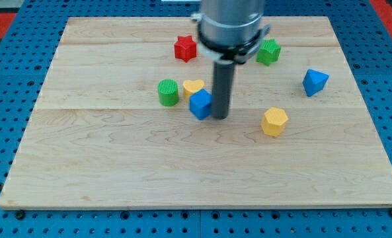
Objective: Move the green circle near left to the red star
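My tip point(220, 118) sits on the pale wooden desk point(116, 172) just to the view's right of the small blue plastic cube point(200, 104), touching it or very nearly so. There is no grasping end effector here to stand apart or together, only the straight dark rod, so nothing is clamped on anything.

The task's thing, the ribbed green plastic circle point(168, 92), stands well to the view's left of the tip, with the cube and the yellow plastic heart point(194, 86) packed between them. The heart lies just beside the circle, close to touching. The red plastic star point(185, 48) waits toward the view's top, a little right of the circle.

So the tip is on the wrong side of the cluster. Pushing leftward from here would, I judge, shove the cube into the heart and the heart into the circle, driving it away sideways. Better to draw clear and swing round the view's bottom of the cube until the tip rests below the green circle, slightly to its right. From there a steady, centred push toward the view's top should carry the circle up to the star's left flank. An off-centre contact will make the round block roll off the rod, so short corrected strokes look safest, stopping short of knocking the star.

The green block point(269, 51), blue block point(314, 81) and yellow hexagonal block point(275, 121) lie far right, out of play.
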You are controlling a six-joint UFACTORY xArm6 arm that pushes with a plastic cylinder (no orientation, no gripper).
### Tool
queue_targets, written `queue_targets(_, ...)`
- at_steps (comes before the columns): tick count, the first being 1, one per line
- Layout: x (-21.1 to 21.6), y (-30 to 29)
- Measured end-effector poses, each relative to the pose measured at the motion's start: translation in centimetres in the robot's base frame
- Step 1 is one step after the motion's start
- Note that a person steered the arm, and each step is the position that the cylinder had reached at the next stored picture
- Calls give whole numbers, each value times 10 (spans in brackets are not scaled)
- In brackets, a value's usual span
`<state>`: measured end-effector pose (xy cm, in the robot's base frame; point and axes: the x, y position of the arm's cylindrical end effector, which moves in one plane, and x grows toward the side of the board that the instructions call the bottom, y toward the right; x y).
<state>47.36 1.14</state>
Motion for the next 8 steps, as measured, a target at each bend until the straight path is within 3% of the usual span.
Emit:
queue_targets(1, 17, -60)
queue_targets(4, -49, -47)
queue_targets(5, -81, -114)
queue_targets(6, -109, -133)
queue_targets(7, -95, -154)
queue_targets(8, -119, -179)
